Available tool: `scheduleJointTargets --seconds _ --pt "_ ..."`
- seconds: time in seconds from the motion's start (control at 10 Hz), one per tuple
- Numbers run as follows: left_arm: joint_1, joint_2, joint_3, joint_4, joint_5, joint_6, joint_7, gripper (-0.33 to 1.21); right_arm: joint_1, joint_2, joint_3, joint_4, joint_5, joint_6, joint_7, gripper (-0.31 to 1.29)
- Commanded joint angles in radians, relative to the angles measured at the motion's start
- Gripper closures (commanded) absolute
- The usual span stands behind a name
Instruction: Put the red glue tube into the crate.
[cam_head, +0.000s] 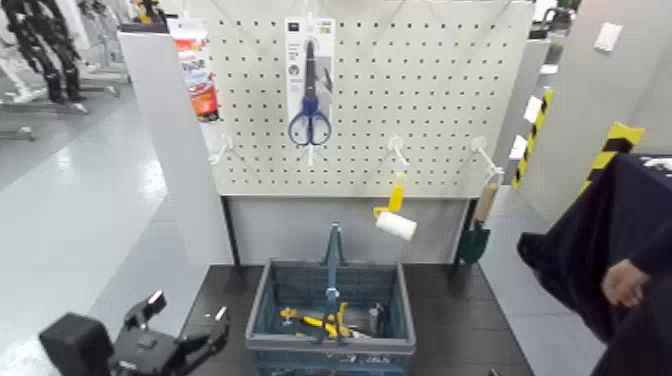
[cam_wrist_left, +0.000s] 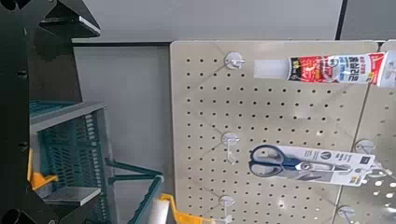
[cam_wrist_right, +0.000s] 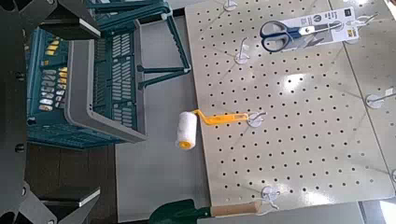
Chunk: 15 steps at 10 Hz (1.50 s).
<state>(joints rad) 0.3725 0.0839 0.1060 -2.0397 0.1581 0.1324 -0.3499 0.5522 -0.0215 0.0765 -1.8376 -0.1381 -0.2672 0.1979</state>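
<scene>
Left gripper (cam_head: 185, 335) sits spread at our seven o'clock, holding nothing; red glue tube (cam_head: 195, 70) hangs at eleven o'clock on the pegboard (cam_head: 420, 90); next we reach upward; crate (cam_head: 331, 345) waits below.

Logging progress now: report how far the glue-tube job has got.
Nothing is done: the red-orange glue tube with its white cap hangs on the cream pegboard. Nothing is in hand; the open left gripper sits low beside the dark blue-grey slotted plastic crate. Reaching, grasping and dropping remain.
</scene>
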Motion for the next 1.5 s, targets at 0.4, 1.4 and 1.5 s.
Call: scheduleJointTargets --seconds 0.4,1.4,1.5 --pt "-0.236 0.028 0.095 0.015 0.047 0.165 -0.119 0.11 -0.006 0.002 0.006 0.001 0.002 0.002 0.000 0.13" --pt "-0.601 0.119 0.119 0.246 0.057 0.223 -0.317 0.11 -0.028 -0.009 0.020 0.011 -0.012 0.013 0.005 0.13" --pt "-0.627 0.123 0.115 0.269 0.055 0.220 -0.322 0.11 -0.029 -0.011 0.022 0.011 -0.014 0.014 0.005 0.13"
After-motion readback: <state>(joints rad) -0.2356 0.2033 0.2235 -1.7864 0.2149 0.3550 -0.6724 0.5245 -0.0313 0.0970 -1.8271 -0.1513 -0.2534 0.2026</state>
